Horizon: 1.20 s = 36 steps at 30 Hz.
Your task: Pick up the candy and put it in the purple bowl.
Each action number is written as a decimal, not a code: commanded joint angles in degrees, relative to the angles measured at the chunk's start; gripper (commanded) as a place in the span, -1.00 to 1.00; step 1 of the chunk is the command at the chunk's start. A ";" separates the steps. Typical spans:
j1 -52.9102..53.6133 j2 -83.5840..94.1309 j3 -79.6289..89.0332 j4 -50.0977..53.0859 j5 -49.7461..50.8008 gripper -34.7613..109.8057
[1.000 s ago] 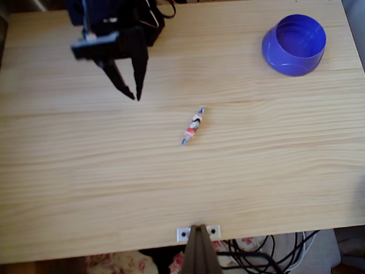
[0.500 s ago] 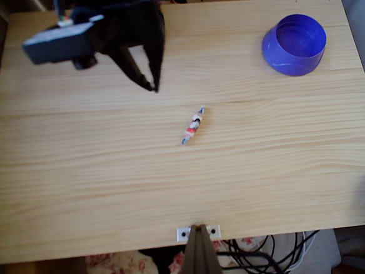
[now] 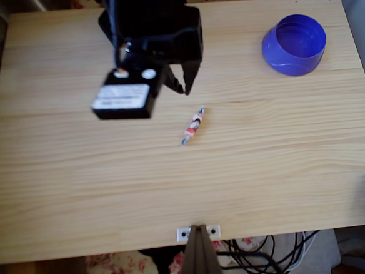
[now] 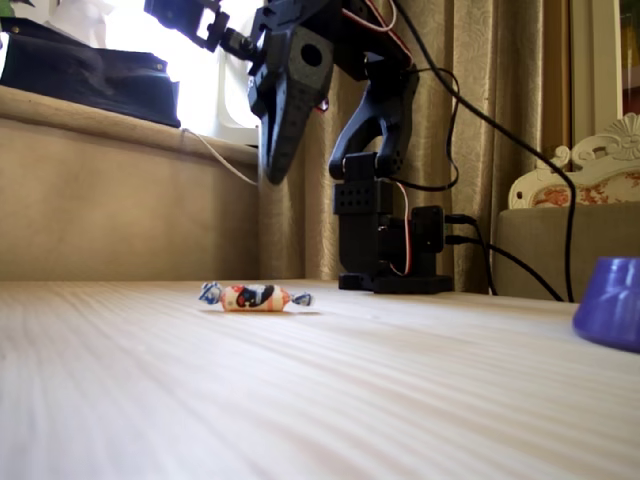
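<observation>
On pale pine table [image 3: 79,182], candy [image 3: 193,125], purple bowl [image 3: 294,44] well apart, fingers [image 3: 184,87] shut, empty, curtains behind.

Looking straight down on the whole bench [image 3: 80,200]; also low at bench-top level, facing the arm base [image 4: 385,250]; sharing the candy [image 3: 193,125].

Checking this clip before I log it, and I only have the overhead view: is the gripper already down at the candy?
Observer: No. In the fixed view the gripper hangs well above the candy, clear air between them.
Operator: Is the candy flat on the table?
Observer: Yes, it lies on its side on the table, both twisted ends resting on the wood.
Operator: How tall is the purple bowl's wall?
Observer: The purple bowl stands clearly taller than the lying candy.
</observation>
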 commanded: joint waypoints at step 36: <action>-4.48 -12.48 -10.81 0.00 7.29 -0.52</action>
